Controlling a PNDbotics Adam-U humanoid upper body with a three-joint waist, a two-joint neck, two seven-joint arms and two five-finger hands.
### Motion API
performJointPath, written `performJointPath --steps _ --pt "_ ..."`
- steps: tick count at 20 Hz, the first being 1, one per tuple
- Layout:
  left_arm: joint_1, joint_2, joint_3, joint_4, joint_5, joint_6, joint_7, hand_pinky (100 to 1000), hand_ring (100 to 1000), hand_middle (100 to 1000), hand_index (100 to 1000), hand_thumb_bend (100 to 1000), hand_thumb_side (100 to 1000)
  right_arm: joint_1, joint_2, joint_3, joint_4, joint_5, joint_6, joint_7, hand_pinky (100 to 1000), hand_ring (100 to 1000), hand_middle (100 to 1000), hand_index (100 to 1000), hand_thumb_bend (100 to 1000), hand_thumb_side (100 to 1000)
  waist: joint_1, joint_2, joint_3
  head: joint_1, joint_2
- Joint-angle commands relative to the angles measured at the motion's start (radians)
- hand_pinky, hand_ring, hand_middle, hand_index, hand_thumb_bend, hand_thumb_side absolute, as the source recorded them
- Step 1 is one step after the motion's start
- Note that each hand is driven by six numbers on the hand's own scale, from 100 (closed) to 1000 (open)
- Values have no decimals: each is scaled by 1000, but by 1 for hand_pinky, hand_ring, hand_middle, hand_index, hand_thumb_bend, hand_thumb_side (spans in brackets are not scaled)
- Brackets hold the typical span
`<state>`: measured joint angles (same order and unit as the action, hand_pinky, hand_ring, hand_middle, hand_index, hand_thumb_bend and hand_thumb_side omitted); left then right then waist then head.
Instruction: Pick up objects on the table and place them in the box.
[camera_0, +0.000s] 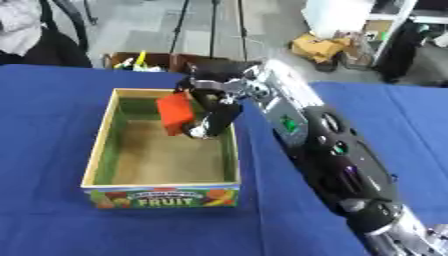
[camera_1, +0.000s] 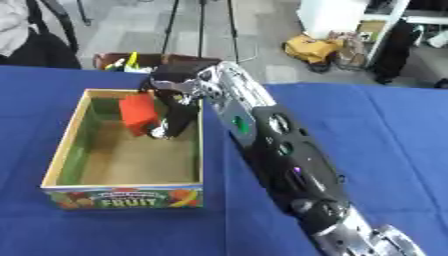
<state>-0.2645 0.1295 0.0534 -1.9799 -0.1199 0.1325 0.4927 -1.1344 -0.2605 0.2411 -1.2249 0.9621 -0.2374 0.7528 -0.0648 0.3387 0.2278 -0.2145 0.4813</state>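
One box (camera_0: 101, 150), one red object (camera_0: 177, 113) (held), one right hand (camera_0: 210, 117).

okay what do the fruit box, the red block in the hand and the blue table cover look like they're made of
Open box with FRUIT label: likely printed cardboard, matte tan inside, thin straight walls. Red block held by the right hand: possibly foam or plastic; flat, dull faces, can't tell further. Blue table cover: seemingly cloth, matte, no glare.

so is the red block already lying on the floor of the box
No, the red block is held above the box by the right hand, its fingers curled round it.
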Motion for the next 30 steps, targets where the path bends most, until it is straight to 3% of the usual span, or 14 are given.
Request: performJointPath --steps 1,6,12,17,20,25,26,29,30 --pt "-11 12 -3 -20 -2 0 -4 265 577 506 454 100 821 -26 5 7 8 31 -19 26 313 560 330 276 100 390 4 -17 3 -10 -13" --pt "-16 12 -4 -20 -1 -1 -5 265 576 506 454 100 820 -34 14 20 43 96 -58 72 325 571 342 281 100 384 1 -13 12 -25 -18" --pt "-19 11 -4 -20 0 -2 -5 265 576 506 454 100 820 -35 17 22 66 133 -88 67 326 571 343 282 100 384 0 -11 17 -30 -19" --pt "-23 8 -2 -20 -1 1 5 264 574 505 452 100 817 -27 20 44 109 158 -112 64 358 603 399 378 100 403 -2 -4 20 -50 -14" --pt "-23 8 -1 -20 -1 1 9 265 574 504 452 100 816 -26 20 46 120 167 -128 61 398 650 477 463 100 417 -2 -4 18 -56 -13" --pt "-22 7 -1 -20 -1 1 9 265 573 504 452 100 816 -27 19 45 113 153 -157 91 500 761 658 728 100 468 -1 -7 15 -60 -12" --pt "-22 7 -1 -20 -1 2 9 265 573 504 452 100 816 -27 19 45 109 149 -162 99 511 770 679 748 138 477 0 -8 15 -59 -12" --pt "-21 7 -1 -20 -1 2 9 264 572 504 452 100 815 -28 16 46 91 139 -172 120 576 815 761 826 435 538 1 -10 14 -59 -12" --pt "-20 7 0 -20 -1 2 9 264 572 504 452 100 815 -28 13 45 84 137 -173 125 584 820 770 836 476 548 2 -10 13 -59 -13"
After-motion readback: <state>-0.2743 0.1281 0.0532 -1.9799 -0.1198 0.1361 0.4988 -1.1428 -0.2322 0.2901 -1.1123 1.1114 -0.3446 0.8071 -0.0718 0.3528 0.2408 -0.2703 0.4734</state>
